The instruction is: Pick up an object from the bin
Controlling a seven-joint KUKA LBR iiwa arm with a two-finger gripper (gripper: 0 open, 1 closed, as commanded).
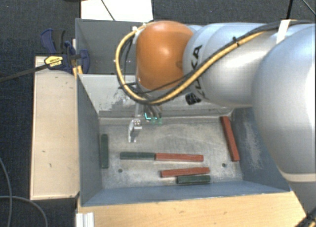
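The arm comes in from the right, its orange cover (pixel 160 56) hanging above the back of the bin (pixel 187 134). Below the cover, the end effector (pixel 134 133) sits low over bare floor near the back wall, left of the middle. Most of it is hidden under the wrist, so I cannot tell whether it is spread or pressed together.

The nearest thing is a dark green bar (pixel 137 156), lying flat just in front of it and meeting a red bar (pixel 178 157) end to end. Nearer the front lie a second red bar (pixel 185 172) and a short green bar (pixel 193 179), side by side. Another green bar (pixel 103 151) lies along the left wall, and a slanted red bar (pixel 230 138) by the right wall.
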